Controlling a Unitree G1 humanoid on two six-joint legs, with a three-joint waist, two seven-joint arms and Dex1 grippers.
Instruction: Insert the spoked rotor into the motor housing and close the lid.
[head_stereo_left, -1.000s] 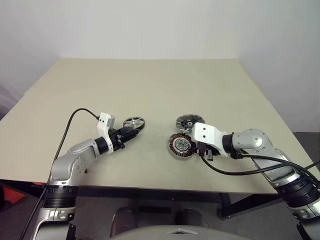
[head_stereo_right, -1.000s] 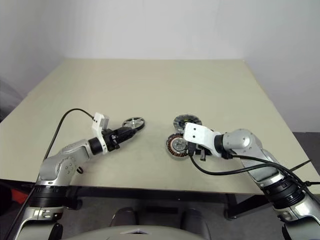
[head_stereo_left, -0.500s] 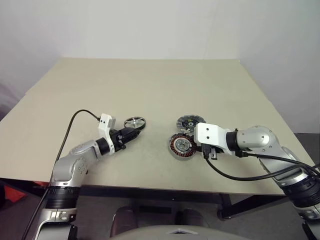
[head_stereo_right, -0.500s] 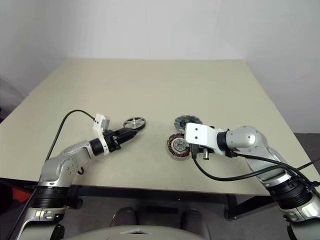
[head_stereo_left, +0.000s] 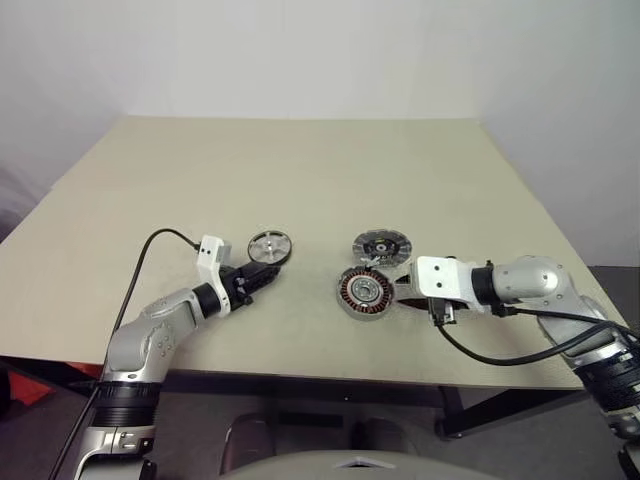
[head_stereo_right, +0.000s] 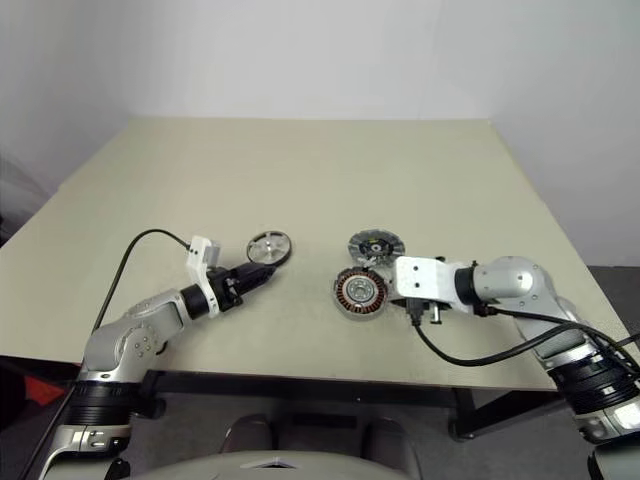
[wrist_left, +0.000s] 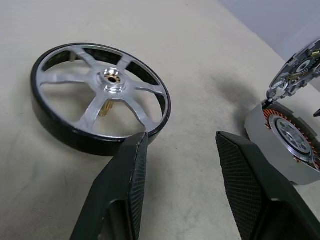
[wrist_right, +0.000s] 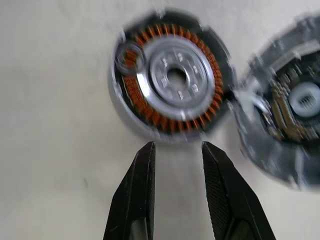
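Note:
The spoked rotor (head_stereo_left: 268, 244), a shiny silver wheel, lies flat on the table left of centre. My left gripper (head_stereo_left: 262, 276) is open and empty just short of the rotor (wrist_left: 100, 95), one fingertip (wrist_left: 137, 150) close to its rim. The motor housing (head_stereo_left: 364, 292), with copper windings around a silver centre, sits right of centre. Just behind the housing, the lid (head_stereo_left: 381, 245) touches its rim and looks tilted up. My right gripper (head_stereo_left: 402, 291) is beside the housing (wrist_right: 170, 85), open, with nothing between its fingers (wrist_right: 145, 175).
The tan table (head_stereo_left: 300, 170) has free room behind and on both sides of the parts. Its front edge runs close under both arms. Black cables trail from each wrist.
My right gripper has drawn back to the right, uncovering the motor housing. The left gripper has hardly moved.

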